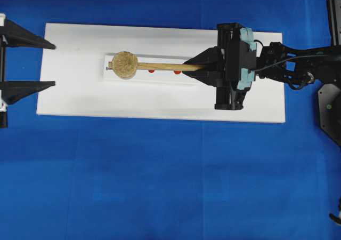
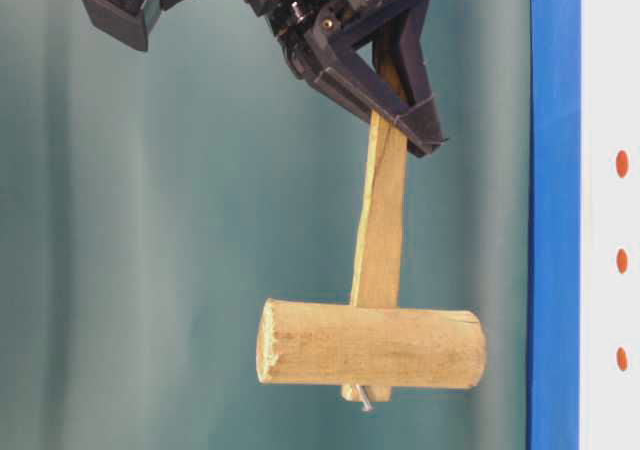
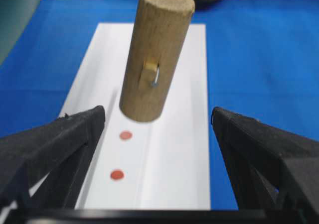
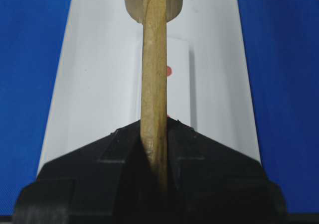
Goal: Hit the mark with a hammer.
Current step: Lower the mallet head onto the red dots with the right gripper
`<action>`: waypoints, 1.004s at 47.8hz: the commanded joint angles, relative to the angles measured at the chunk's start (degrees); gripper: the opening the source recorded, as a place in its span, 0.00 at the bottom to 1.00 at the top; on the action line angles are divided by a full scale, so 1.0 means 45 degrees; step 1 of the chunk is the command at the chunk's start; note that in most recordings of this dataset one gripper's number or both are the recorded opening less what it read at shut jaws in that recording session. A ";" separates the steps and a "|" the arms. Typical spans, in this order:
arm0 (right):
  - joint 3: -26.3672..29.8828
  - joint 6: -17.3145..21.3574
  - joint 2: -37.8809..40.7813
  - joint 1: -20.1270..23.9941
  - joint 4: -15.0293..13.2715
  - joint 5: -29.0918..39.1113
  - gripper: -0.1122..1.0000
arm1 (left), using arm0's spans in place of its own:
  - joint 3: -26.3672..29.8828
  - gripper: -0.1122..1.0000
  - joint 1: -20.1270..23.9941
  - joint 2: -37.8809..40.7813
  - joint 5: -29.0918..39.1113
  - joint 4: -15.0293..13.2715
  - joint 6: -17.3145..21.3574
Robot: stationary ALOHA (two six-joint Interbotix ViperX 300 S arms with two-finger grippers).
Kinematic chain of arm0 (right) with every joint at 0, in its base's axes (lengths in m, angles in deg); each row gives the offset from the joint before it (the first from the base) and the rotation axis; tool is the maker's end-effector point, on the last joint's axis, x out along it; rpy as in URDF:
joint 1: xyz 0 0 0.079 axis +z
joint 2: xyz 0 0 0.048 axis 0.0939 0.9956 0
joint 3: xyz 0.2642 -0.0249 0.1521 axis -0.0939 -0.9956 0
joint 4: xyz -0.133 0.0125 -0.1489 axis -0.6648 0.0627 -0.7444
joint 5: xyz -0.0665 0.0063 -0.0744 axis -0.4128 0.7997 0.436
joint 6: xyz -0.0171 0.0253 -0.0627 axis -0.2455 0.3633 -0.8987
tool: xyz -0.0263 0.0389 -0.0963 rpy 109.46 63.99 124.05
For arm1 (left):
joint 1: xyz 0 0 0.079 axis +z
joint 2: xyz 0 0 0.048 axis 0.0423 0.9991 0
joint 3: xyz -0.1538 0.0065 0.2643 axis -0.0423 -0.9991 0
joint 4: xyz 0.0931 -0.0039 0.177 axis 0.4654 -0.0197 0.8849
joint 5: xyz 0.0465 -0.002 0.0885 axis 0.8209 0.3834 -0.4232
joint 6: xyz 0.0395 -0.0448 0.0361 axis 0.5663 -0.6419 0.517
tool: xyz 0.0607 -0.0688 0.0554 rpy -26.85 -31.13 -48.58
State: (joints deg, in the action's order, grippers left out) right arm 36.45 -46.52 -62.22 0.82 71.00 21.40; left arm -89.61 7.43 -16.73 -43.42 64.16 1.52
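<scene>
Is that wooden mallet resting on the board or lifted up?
Lifted: the light-wood mallet hangs clear in the table-level view, gripped by the right gripper.

Board [image 1: 80, 98] lies on cloth [image 1: 160, 186], a strip [image 1: 165, 77] w/ dots [image 1: 151, 71] on its middle. Hammer [image 1: 125, 65] hangs above strip, head toward L, handle running R into R gripper [image 1: 200, 66]. L gripper [image 1: 48, 64] at board's L edge, apart from head.
</scene>
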 commanded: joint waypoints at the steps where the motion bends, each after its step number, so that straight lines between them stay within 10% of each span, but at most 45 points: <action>1: 0.0410 0.0020 -0.0098 0.0020 0.0039 -0.0098 0.12 | 0.0000 0.92 0.0059 -0.0234 0.0117 0.0039 0.0000; 48: 0.1133 0.0020 0.2246 -0.0625 0.0898 -0.0215 0.12 | -0.0234 0.92 0.0078 -0.0313 0.0117 0.0078 0.0020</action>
State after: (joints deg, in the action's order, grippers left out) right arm 39.61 -46.52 -53.35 -2.79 73.81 21.31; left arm -91.28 7.61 -18.40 -42.63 64.43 1.52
